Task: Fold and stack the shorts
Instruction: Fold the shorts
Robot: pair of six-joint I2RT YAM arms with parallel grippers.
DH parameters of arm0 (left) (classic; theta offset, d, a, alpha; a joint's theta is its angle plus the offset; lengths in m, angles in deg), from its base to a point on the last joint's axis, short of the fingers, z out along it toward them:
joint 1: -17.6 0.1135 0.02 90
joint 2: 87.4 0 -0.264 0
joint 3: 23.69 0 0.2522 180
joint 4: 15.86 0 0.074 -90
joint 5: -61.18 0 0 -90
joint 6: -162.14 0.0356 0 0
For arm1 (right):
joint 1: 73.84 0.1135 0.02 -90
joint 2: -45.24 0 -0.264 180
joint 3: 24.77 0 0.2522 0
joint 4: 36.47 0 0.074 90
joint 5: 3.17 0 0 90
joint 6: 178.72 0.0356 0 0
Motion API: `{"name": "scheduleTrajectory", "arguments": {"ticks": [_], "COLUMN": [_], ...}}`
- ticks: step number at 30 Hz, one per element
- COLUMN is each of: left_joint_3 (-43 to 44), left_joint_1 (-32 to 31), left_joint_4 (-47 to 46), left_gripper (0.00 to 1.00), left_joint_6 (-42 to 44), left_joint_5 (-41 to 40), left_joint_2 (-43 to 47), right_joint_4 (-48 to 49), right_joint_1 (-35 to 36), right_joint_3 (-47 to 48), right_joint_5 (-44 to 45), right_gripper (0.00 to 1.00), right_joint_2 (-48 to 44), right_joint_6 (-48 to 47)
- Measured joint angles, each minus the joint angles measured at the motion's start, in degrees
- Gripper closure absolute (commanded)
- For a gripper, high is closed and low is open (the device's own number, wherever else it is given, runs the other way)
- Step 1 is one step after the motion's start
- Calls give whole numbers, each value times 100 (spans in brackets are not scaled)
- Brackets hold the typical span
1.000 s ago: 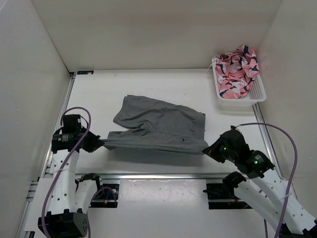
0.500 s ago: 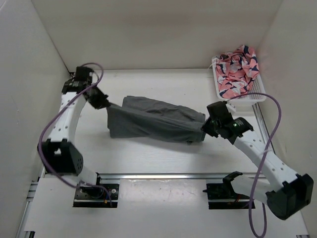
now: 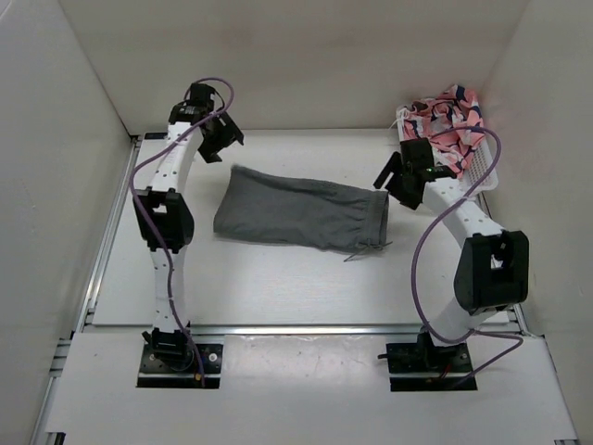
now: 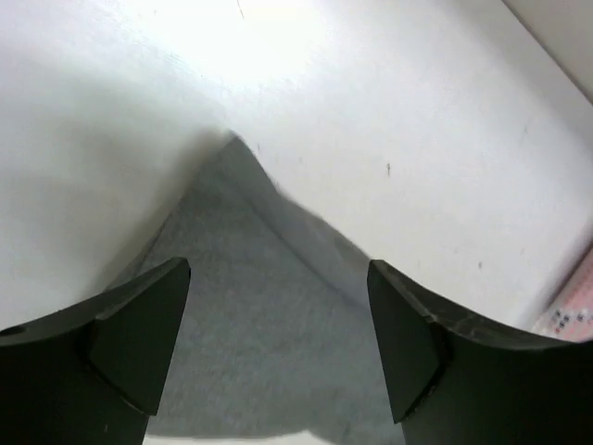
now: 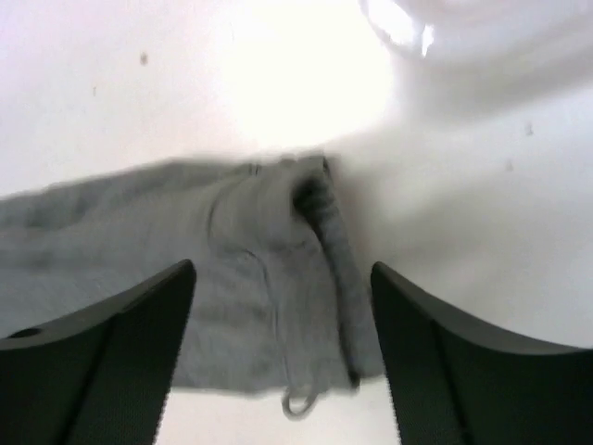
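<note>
The grey shorts [image 3: 296, 211] lie folded lengthwise into a long band across the middle of the table, with the waistband on the right and a drawstring [image 3: 357, 252] trailing out. My left gripper [image 3: 222, 148] hangs open just beyond the band's far left corner. In the left wrist view that corner of the shorts [image 4: 259, 324] shows between the fingers of the left gripper [image 4: 278, 269], untouched. My right gripper [image 3: 394, 188] is open just past the waistband end. The right wrist view shows the right gripper [image 5: 283, 267] above the waistband [image 5: 324, 241] and a drawstring loop [image 5: 298, 403], holding nothing.
A white basket [image 3: 482, 176] holding a pink patterned cloth [image 3: 445, 125] stands at the far right corner, close behind the right gripper. White walls close the table on the left, back and right. A metal rail [image 3: 296, 329] runs along the near edge.
Both grippers carried the near edge of the shorts away from the bases and over the far part, folding them into a band. Both then opened and let go.
</note>
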Motion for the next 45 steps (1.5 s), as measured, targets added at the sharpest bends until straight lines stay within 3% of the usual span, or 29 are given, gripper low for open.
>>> {"name": "scheduleTrajectory", "arguments": {"ticks": [2,4,9,11,13,15,18,23,27,28,29,30,31,34,40,45], "left_joint_3": [568,490,-1602,-2409,-3167,-3707,-4030,-4046,-3906,-3849,-3742,-3681,-3595,-3370,-3292,-3473], "left_joint_1": [39,66,85,83,83,83,83,70,52,48,42,39,35,28,24,13], "left_joint_4": [13,66,-94,-162,-271,-332,-496,-828,-901,-909,-839,-879,-892,-931,-776,-638], "left_gripper": [7,7,8,7,0,0,0,3,19,27,54,72,89,90,90,90], "left_joint_6": [72,157,455,590,708,785,868,979,1038,1058,1071,1056,1064,1115,1126,1128], "left_joint_5": [37,26,-98,-133,-133,-133,-120,-63,-66,-68,-63,-52,-42,-22,-197,-275], "left_joint_2": [-522,-667,221,750,1335,1801,1982,1375,772,656,588,570,549,514,748,1473], "right_joint_4": [212,291,457,468,560,669,767,1174,1582,1692,1794,1891,1954,2028,1784,1244], "right_joint_1": [-190,-297,-310,-317,-376,-452,-505,-509,-509,-509,-505,-494,-479,-461,-439,-472], "right_joint_3": [155,57,-929,-1384,-1827,-2188,-2472,-2544,-2544,-2544,-2544,-2544,-2540,-2450,-2129,-2039], "right_joint_5": [-162,-254,-802,-1088,-1480,-1821,-2157,-2363,-2380,-2382,-2391,-2396,-2380,-2376,-2216,-2199], "right_gripper": [8,8,8,3,1,1,1,2,20,34,41,51,73,100,100,100], "right_joint_2": [326,302,-741,-1193,-1491,-1563,-1419,-909,-402,-245,-90,50,175,332,282,-223], "right_joint_6": [-188,-297,-337,-262,-155,-17,184,367,444,490,520,555,588,678,501,179]}}
